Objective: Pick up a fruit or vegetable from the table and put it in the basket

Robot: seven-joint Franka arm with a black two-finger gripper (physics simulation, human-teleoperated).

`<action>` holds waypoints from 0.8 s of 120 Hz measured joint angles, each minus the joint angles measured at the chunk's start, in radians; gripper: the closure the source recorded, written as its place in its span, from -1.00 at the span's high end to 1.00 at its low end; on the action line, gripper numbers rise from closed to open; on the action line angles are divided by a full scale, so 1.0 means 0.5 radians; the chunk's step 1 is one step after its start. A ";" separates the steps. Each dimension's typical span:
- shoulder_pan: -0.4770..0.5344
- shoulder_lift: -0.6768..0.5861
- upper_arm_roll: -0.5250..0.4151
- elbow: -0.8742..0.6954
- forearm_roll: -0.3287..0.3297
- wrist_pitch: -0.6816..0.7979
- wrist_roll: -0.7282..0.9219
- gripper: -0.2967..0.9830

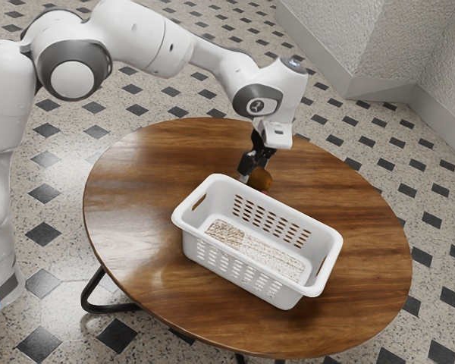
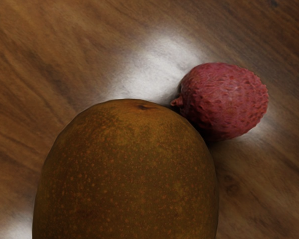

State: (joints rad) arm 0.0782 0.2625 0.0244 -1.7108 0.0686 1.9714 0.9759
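The black gripper (image 1: 256,176) reaches down just beyond the basket's far long side, at a brown, speckled fruit (image 2: 127,174) that looks like a kiwi; I cannot tell whether the gripper is spread or pinching this fruit. The fruit lies near the basket's far rim, on the outer side, by the half toward the exterior view's left. Right beside it, also outside the basket, is a red, rough-skinned lychee (image 2: 224,102) with its stem end turned toward the brown fruit; whether the two touch is unclear. The white plastic basket (image 1: 216,180) stands upright, with rows of slots through its long sides, a handle opening in its short end toward the exterior view's left, and a perforated floor visible inside. Under the basket is a round wooden table (image 1: 129,197) with brown grain and glossy highlights, carried on black metal legs (image 1: 114,308). The white arm (image 1: 148,38) comes in from the exterior view's left and bends over the area beyond the basket. Around and below the table spreads a pale speckled floor (image 1: 394,167) set with dark squares, and well beyond the basket rise rough whitish walls (image 1: 318,30) with a smooth grey baseboard (image 1: 379,89).
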 joint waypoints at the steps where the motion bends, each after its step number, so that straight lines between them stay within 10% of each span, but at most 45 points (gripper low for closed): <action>1: 0.000 0.000 0.000 0.000 0.000 0.000 0.000 0.54; 45: 0.001 0.004 0.015 -0.004 -0.028 0.005 -0.001 -0.05; 96: -0.002 -0.053 0.031 -0.024 -0.010 0.033 -0.077 -0.25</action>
State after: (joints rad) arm 0.0774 0.2357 0.0401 -1.7230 0.0635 1.9879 0.9376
